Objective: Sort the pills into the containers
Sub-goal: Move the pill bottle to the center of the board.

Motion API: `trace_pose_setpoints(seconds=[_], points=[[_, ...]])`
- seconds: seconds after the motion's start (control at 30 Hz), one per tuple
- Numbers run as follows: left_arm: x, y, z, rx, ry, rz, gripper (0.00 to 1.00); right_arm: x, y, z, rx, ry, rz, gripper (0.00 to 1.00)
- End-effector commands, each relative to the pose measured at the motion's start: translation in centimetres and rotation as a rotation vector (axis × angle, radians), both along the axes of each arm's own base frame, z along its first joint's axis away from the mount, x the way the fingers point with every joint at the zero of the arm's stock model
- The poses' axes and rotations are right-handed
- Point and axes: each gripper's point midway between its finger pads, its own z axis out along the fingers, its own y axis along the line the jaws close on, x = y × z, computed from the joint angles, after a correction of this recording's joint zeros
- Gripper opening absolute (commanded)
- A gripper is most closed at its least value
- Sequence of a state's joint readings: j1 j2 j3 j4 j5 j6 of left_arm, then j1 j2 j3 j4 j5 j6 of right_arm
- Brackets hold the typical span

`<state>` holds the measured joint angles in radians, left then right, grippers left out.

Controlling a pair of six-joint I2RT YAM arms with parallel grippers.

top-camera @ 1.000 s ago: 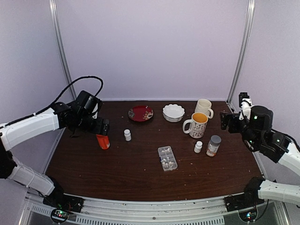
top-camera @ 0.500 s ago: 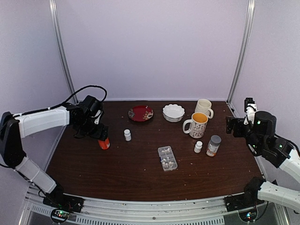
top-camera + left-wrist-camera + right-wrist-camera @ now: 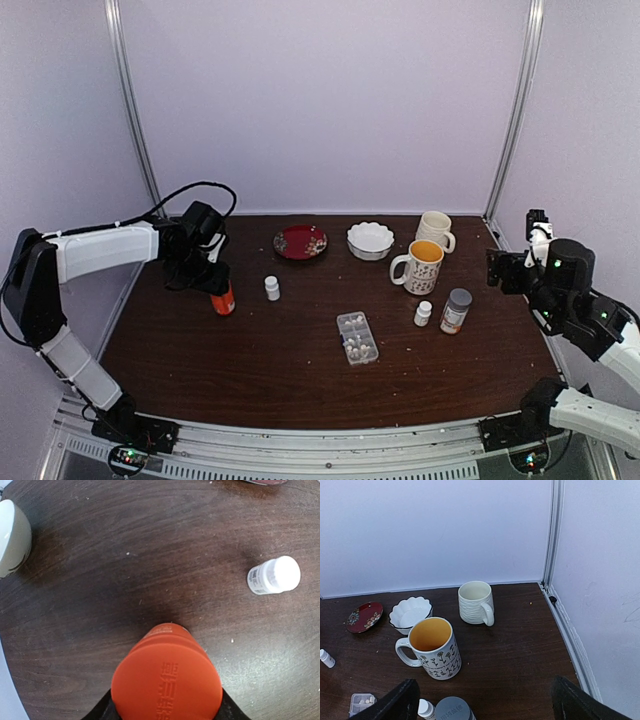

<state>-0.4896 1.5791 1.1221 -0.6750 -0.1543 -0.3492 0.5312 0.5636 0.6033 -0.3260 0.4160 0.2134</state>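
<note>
The clear organizer box (image 3: 357, 337) lies flat at mid-table with its lid open, and whitish pills (image 3: 353, 346) sit in some of its compartments. Its corner also shows in the right wrist view (image 3: 359, 703). My left gripper (image 3: 214, 283) is shut on the orange pill bottle (image 3: 223, 299), which stands upright on the table's left side. In the left wrist view the bottle's orange cap (image 3: 166, 681) fills the space between the fingers. My right gripper (image 3: 498, 271) is open and empty, held high over the table's right edge, also seen in the right wrist view (image 3: 484, 692).
A red plate (image 3: 300, 241), a white bowl (image 3: 370, 240), a flowered mug (image 3: 418, 266) and a cream mug (image 3: 434, 229) stand at the back. A small white bottle (image 3: 272, 288) is near the orange one. Another white bottle (image 3: 423, 313) and a grey-capped bottle (image 3: 456, 310) stand right of the box.
My left gripper has come down and closed on the orange bottle. My right arm has drawn back a little to the right.
</note>
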Motion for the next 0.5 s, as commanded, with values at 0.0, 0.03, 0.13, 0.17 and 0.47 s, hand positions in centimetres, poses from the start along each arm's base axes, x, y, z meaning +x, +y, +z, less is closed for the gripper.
trace_pose_setpoints(seconds=[0.0, 0.03, 0.13, 0.17, 0.47], points=[[1.5, -2.1, 1.7, -0.09, -0.036, -0.053, 0.31, -0.2, -0.4, 0.1, 0.005, 0.0, -0.01, 0.94], [1.5, -2.6, 2.0, -0.116, -0.04, -0.064, 0.31, -0.3, -0.4, 0.2, 0.007, -0.004, -0.009, 0.94], [1.8, -4.1, 3.6, -0.202, -0.08, -0.094, 0.3, -0.3, -0.4, 0.2, 0.0, -0.004, -0.008, 0.94], [1.9, -4.7, 4.0, -0.229, -0.089, -0.107, 0.3, -0.2, -0.4, 0.1, -0.001, -0.002, -0.008, 0.94], [2.4, -6.8, 3.0, -0.222, -0.077, -0.131, 0.32, -0.3, -0.3, 0.2, -0.002, 0.0, -0.001, 0.95]])
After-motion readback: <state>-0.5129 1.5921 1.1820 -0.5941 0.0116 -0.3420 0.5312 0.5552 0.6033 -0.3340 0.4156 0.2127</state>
